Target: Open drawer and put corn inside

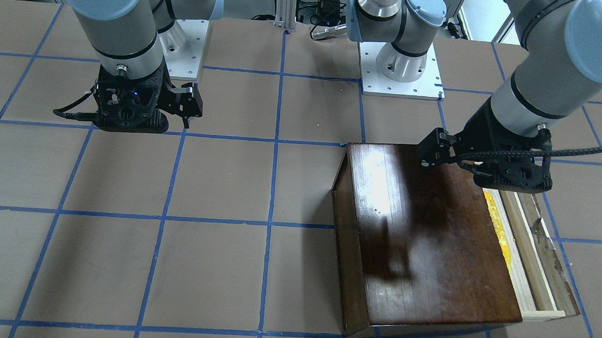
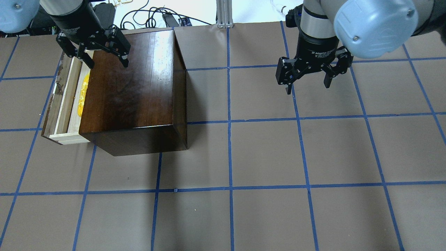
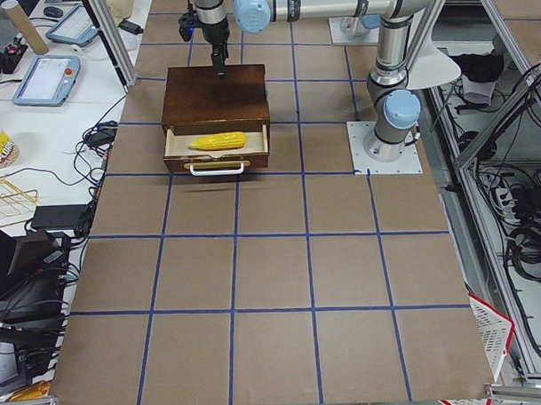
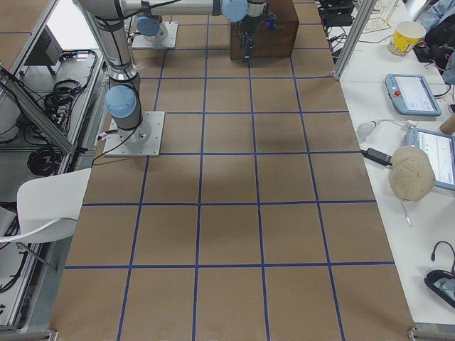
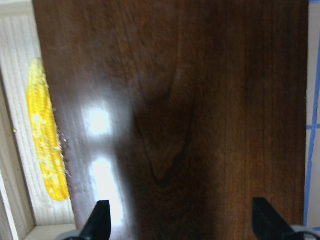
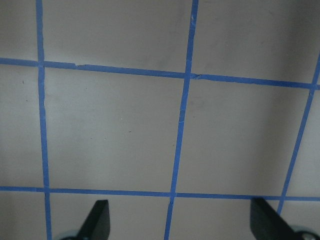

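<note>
Left gripper (image 2: 108, 63) is hovering w/ jaws wide & empty over the box (image 2: 139, 87). The corn (image 2: 83, 96) is lying just beside & below it, in the open drawer (image 2: 60, 104). Corn is prob. light, stiff, bumpy: grip mid-cob.

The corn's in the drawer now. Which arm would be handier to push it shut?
Probably the left. The left arm hangs, jaws open, over the box right beside the open drawer holding the corn; the right arm is far off over the table.
</note>
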`<action>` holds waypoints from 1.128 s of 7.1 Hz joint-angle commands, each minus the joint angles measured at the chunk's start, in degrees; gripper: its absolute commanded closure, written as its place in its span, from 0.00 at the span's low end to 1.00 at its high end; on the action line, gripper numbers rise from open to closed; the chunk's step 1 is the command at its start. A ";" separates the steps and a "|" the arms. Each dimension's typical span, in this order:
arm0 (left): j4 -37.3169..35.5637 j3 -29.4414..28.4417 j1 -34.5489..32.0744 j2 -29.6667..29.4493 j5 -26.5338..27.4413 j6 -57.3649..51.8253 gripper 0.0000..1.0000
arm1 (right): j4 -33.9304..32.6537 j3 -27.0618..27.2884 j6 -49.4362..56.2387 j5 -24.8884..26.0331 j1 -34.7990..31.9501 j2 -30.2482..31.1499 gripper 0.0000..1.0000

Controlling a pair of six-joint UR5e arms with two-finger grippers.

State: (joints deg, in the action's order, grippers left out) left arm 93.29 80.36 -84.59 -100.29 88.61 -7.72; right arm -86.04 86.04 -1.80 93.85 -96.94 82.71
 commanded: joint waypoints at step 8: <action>-2.58 8.67 -1.79 6.86 3.06 3.41 0.00 | 0.00 0.00 0.04 0.02 0.00 0.00 0.00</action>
State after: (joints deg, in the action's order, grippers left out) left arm 91.19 89.00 -85.55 -93.43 91.61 -4.62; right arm -86.04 86.05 -1.80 93.87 -96.94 82.71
